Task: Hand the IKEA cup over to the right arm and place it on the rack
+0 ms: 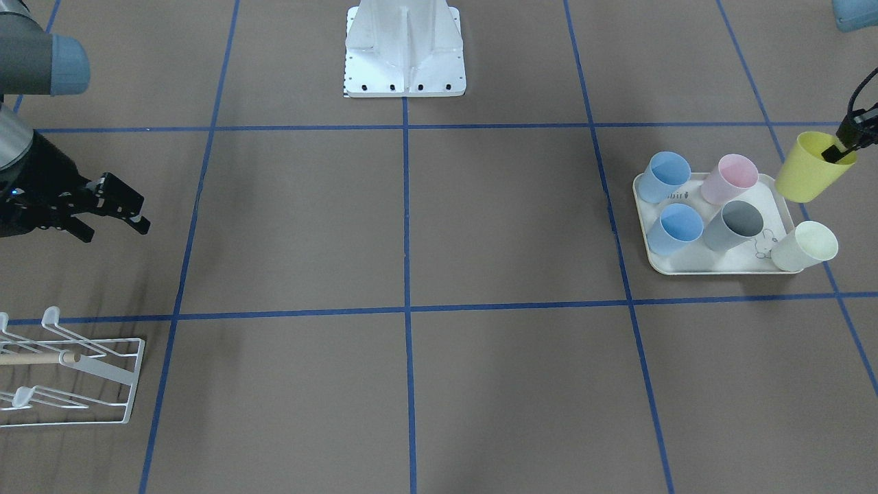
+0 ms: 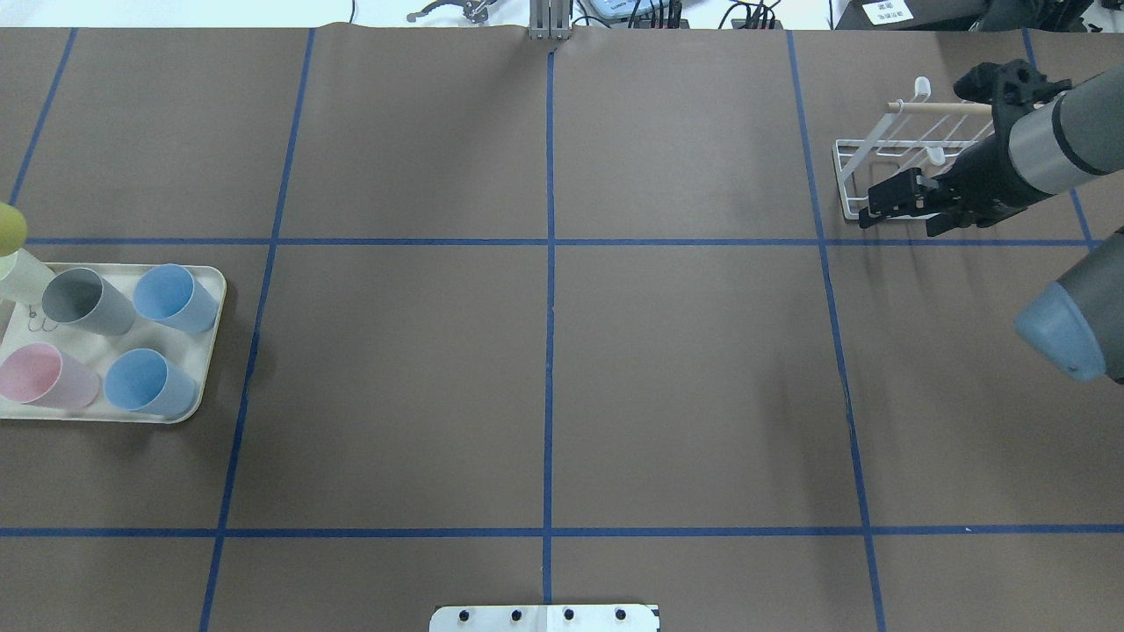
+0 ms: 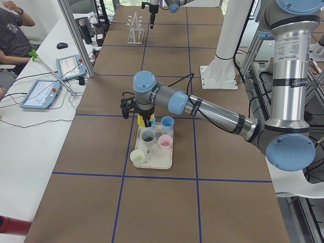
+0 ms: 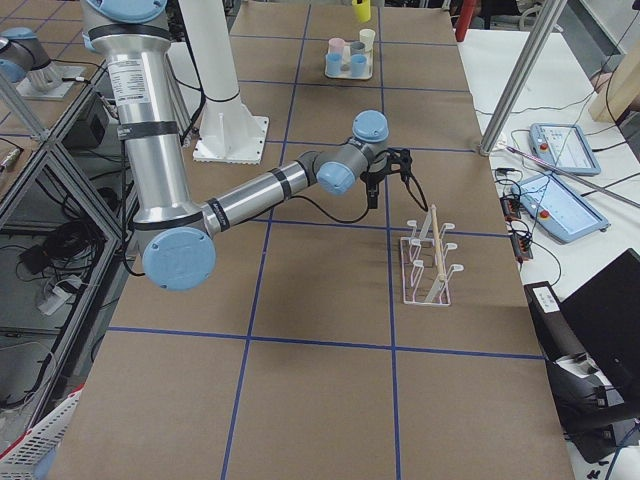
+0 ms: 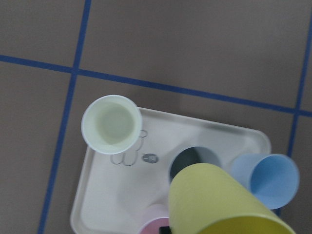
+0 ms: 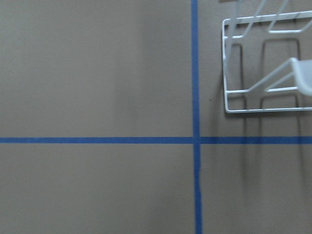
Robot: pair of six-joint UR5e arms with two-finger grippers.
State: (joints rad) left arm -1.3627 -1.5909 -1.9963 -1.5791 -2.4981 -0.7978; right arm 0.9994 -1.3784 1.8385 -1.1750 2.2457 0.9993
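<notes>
Brown paper crossed by blue tape lines covers the bench (image 1: 480,219). At the front-facing view's right edge, the yellow plastic cup (image 1: 813,168) hangs tilted over a corner of the cream tray (image 1: 693,266). Its mouth points to the upper right, and its rim is clamped between the jaws of the mostly cropped left gripper (image 1: 838,152). At far left, the right gripper (image 1: 116,226) shows its jaws apart. Lower in the frame is the white wire rack (image 1: 103,369), half cut off.

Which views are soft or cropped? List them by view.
Left wrist view: the yellow cup, close to the lens, is soft-edged and cut by the bottom edge. Right wrist view: the rack has a blurred prong at right and throws soft shadows. Overhead view: the cup is cropped at the left edge.
</notes>
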